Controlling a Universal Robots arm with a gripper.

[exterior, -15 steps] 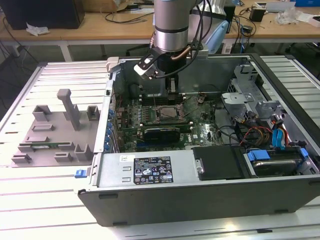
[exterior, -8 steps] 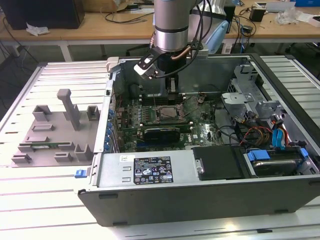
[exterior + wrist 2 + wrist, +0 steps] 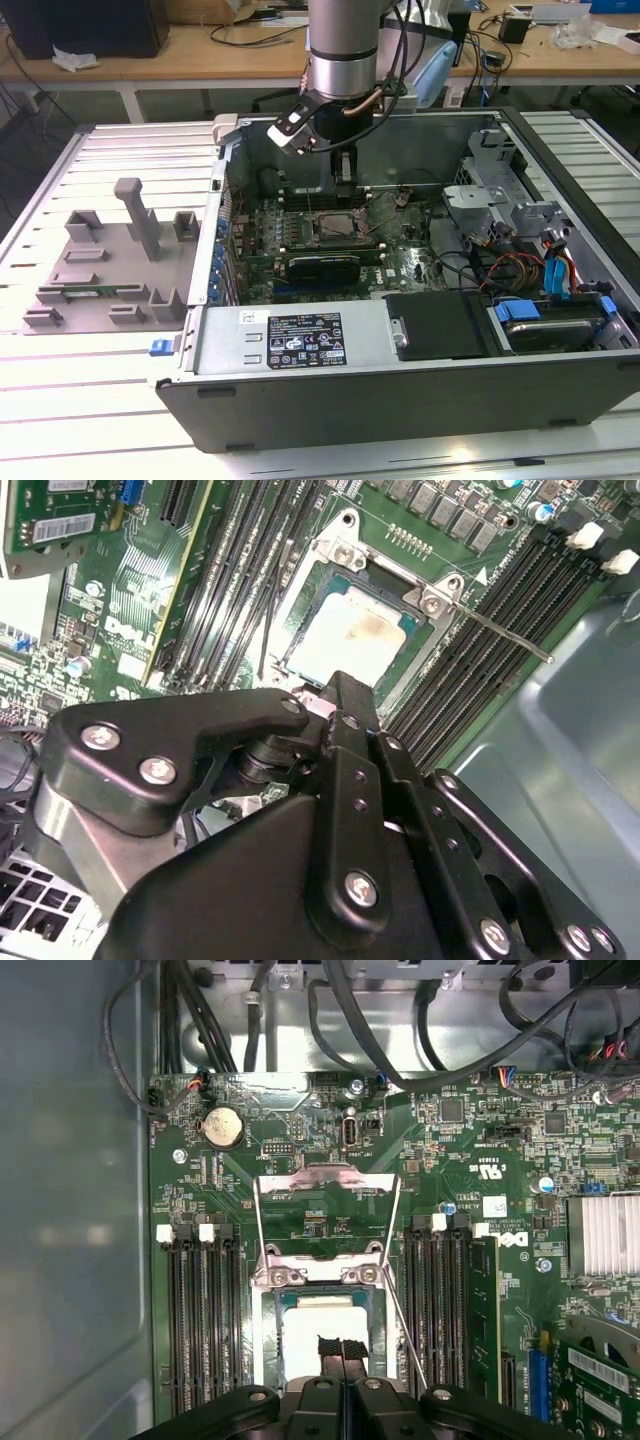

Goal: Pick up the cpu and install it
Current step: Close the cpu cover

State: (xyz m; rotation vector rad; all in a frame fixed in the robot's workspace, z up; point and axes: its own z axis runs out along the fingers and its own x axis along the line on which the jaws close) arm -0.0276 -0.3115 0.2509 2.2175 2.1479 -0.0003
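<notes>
Arm (image 3: 343,40): seen in the exterior view reaching down from 12 o'clock into the open computer case (image 3: 400,395).
Gripper (image 3: 340,1348): held inside the case; in the exterior view the gripper (image 3: 343,178) is placed just at 12 o'clock of the socket (image 3: 312,240).
Jaws: the two fingertips are seen pressed together in the first wrist view, with no gap and nothing clamped between them.
Contact: the tips are set over the cpu's top; it cannot be determined whether the surface is touched, possibly only hovered over.
Cpu (image 3: 350,640) (image 3: 298,1340): seated flat in the socket, silver top up; a brownish smear is visible on it in the second wrist view.
Metal frame (image 3: 325,1182): folded back off the socket at its hinge, leaving the cpu uncovered.
Lever (image 3: 500,635): a thin rod, angled out from the socket corner across the memory slots.
Memory slots (image 3: 195,1320): black rows, found on two opposite sides of the socket.
Fixture plate (image 3: 100,270): grey, laid on the table (image 3: 100,400) at 9 o'clock of the case in the exterior view.
Cables (image 3: 555,270): red and blue, bundled at 3 o'clock of the socket.
</notes>
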